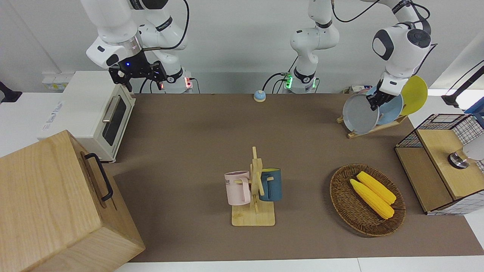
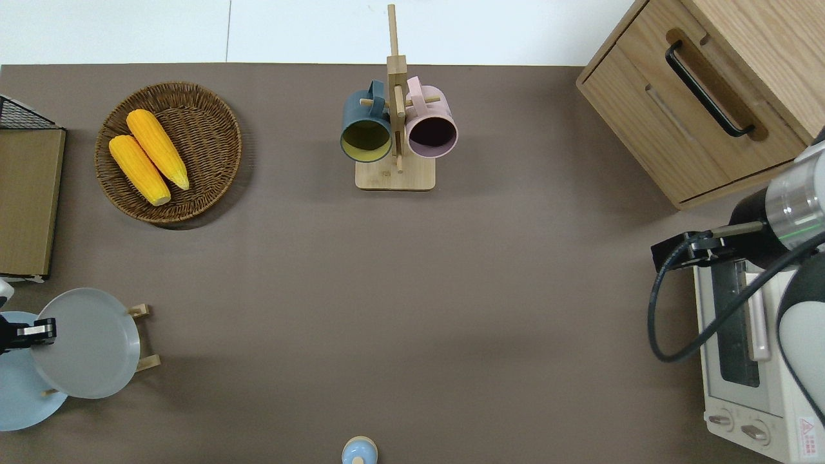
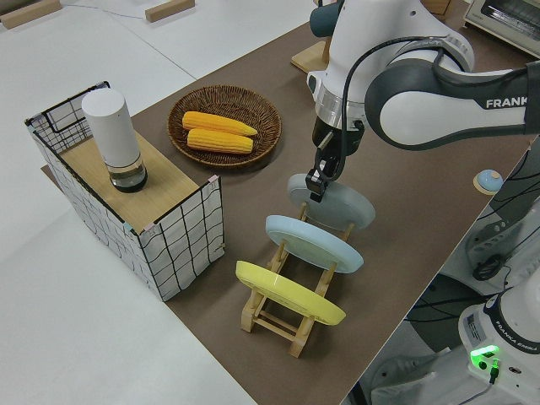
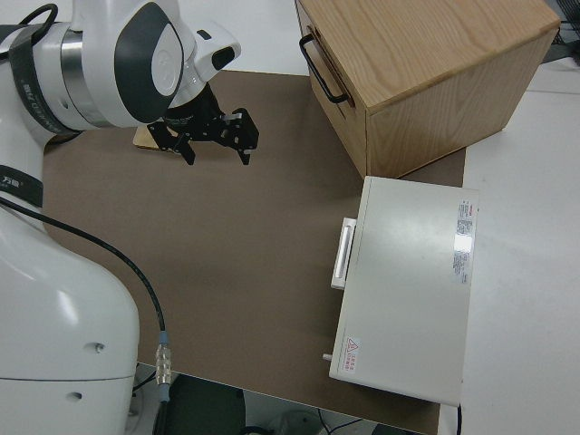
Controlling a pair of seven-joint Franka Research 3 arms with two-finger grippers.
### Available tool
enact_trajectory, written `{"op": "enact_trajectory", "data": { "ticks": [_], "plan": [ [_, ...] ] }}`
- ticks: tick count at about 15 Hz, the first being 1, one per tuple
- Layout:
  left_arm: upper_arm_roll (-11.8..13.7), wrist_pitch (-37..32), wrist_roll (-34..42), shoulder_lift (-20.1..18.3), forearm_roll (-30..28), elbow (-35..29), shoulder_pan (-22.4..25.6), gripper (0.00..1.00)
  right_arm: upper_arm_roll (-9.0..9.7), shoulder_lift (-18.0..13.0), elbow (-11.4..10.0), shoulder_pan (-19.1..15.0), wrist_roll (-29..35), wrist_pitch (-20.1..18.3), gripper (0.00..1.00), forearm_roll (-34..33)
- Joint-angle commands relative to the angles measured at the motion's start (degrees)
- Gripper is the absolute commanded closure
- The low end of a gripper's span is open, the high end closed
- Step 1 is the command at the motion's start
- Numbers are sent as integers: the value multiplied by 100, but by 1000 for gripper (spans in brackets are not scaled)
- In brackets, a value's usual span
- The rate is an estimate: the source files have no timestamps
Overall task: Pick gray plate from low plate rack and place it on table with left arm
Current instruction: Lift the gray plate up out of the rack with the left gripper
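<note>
The gray plate (image 1: pixel 358 114) leans in the low plate rack (image 1: pixel 374 128) at the left arm's end of the table (image 1: pixel 196 136). It is the rack's plate nearest the table's middle. My left gripper (image 1: pixel 374 102) is shut on the plate's upper rim. The overhead view shows the gripper (image 2: pixel 37 331) at the plate's edge (image 2: pixel 87 345), with the rack's pegs (image 2: pixel 139 310) beside it. The left side view shows the fingers (image 3: pixel 317 180) pinching the gray plate (image 3: pixel 342 207) on the rack (image 3: pixel 283 319). My right gripper (image 1: pixel 138 73) is open and parked.
A light-blue plate (image 1: pixel 393 108) and a yellow plate (image 1: pixel 416 94) stand in the same rack. A corn basket (image 1: pixel 366 198), a mug stand (image 1: pixel 254 189), a wire crate (image 1: pixel 442 162), a toaster oven (image 1: pixel 94 113), a wooden box (image 1: pixel 56 204) and a small bell (image 1: pixel 259 96) are on the table.
</note>
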Motion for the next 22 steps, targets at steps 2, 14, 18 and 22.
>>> {"op": "enact_trajectory", "data": {
  "ticks": [2, 14, 18, 22],
  "plan": [
    [20, -1118, 251, 27, 85, 939, -99, 1000, 121, -12, 41, -132, 68, -62, 17, -37],
    [-15, -1410, 586, 27, -1513, 1222, -608, 1000, 121, -12, 41, -132, 68, -62, 17, -37],
    [-15, -1542, 875, 27, -2435, 1117, -723, 1000, 121, -12, 41, -132, 68, -62, 17, -37],
    [-15, -1586, 1568, 185, -3183, 1020, -723, 1000, 121, -12, 33, -132, 68, -62, 17, -37]
  ]
}}
